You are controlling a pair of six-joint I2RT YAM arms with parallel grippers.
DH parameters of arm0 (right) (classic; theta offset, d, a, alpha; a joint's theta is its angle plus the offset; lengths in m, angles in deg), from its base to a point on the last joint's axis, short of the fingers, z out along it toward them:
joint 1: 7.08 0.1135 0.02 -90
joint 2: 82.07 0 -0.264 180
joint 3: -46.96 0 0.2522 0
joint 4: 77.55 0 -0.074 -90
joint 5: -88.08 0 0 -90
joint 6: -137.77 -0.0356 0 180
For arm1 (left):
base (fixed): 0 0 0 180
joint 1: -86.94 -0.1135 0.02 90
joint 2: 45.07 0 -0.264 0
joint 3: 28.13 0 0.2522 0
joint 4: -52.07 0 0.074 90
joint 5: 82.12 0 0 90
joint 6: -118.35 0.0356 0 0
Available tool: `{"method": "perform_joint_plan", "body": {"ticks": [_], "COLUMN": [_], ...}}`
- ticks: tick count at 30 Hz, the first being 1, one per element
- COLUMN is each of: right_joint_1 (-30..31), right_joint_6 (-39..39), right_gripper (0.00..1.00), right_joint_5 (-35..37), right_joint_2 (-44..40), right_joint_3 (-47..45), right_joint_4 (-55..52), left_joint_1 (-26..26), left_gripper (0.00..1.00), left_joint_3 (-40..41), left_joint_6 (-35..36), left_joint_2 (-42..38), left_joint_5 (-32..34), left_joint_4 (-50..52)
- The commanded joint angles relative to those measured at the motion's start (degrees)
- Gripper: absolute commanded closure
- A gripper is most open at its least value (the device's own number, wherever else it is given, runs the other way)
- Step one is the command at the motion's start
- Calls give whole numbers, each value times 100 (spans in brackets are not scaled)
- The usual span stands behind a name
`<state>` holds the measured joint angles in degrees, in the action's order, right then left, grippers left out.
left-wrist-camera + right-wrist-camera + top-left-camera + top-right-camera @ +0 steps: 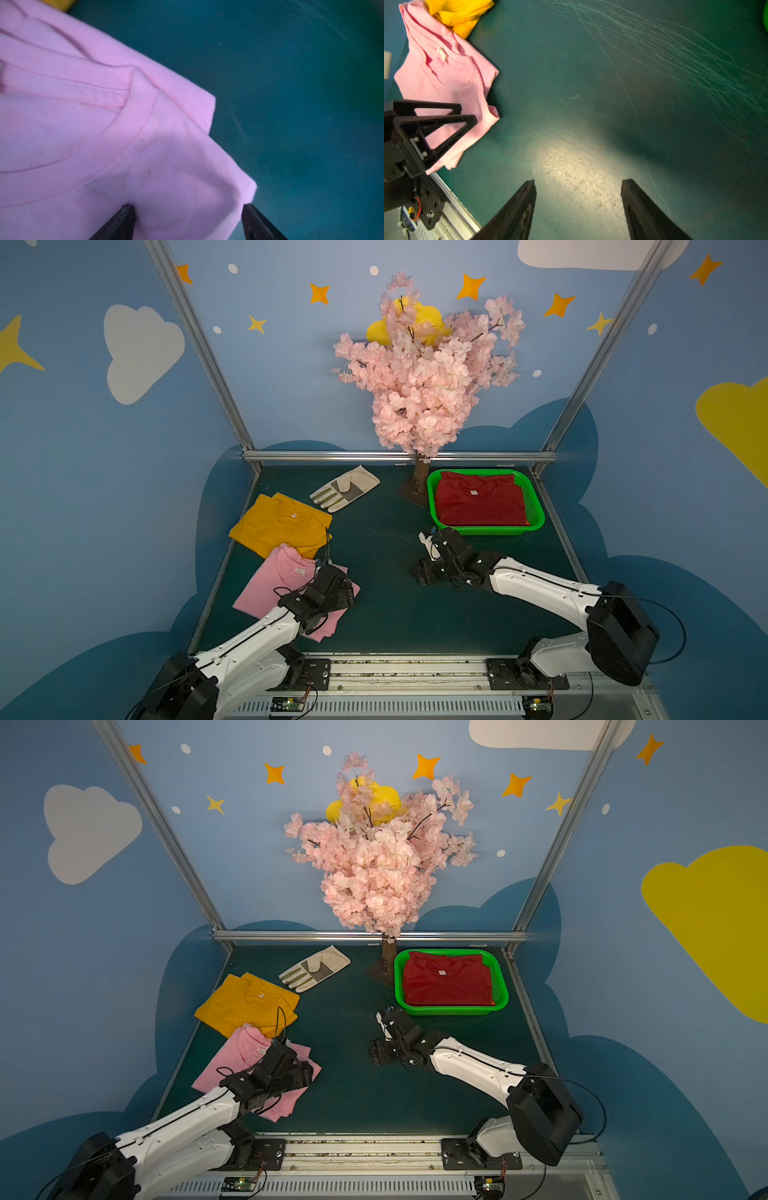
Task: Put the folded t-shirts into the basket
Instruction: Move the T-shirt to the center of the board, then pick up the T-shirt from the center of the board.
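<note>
Table (374, 572): dark green mat.
Blossom tree (419, 377): pink, 12 o'clock, at the rear edge.
Basket (486, 530): green, 2 o'clock; dark red tee (478, 506) folded inside, on top.
Mustard tee (274, 526): 9 o'clock, on the mat.
Pink tee (274, 580): 8 o'clock, its far edge overlapping the mustard tee.
Work glove (345, 489): 11 o'clock.
Left gripper (187, 205): jaws wide, astride a corner of the pink tee.
Right gripper (578, 180): jaws apart, nothing between them, over bare mat near centre.
</note>
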<state>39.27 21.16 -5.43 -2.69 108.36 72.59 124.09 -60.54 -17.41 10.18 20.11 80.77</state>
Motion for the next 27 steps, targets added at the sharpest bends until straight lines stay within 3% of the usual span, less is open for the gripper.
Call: {"method": "perform_joint_plan", "body": {"ticks": [1,6,10,13,16,20,23,27], "right_joint_1": [-337,-1031,-1674,-2009,-2199,-2110,-1674,-1260], "right_joint_6": [-3,-2,-159,-124,-131,-212,-219,-199], "right_gripper": [30,30,29,29,29,29,28,27], "right_joint_5": [-78,-108,-107,-97,-68,-272,-377,-306], "right_joint_2": [-396,-903,-1207,-1411,-1632,-1700,-1259,-517], "right_joint_3": [-242,-661,-894,-1076,-1223,-1369,-1196,-952], "right_joint_4": [-158,-343,-411,-586,-672,-392,-196,-62], "left_joint_1": [731,1766,2258,2392,2318,1776,1178,-74], "left_gripper": [17,18,19,19,19,19,19,19], "left_joint_3": [219,-567,-2032,-2769,-2886,-2440,-1977,-1405], "left_joint_6": [-1064,-1475,-1138,-743,-366,248,839,1476], "left_joint_2": [362,1812,3540,4032,3812,2884,2035,1271], "left_joint_5": [-562,-363,-1232,-1472,-1245,-1164,-830,-1278], "left_joint_4": [-688,-1891,-2562,-2441,-2055,-1398,-834,-584]}}
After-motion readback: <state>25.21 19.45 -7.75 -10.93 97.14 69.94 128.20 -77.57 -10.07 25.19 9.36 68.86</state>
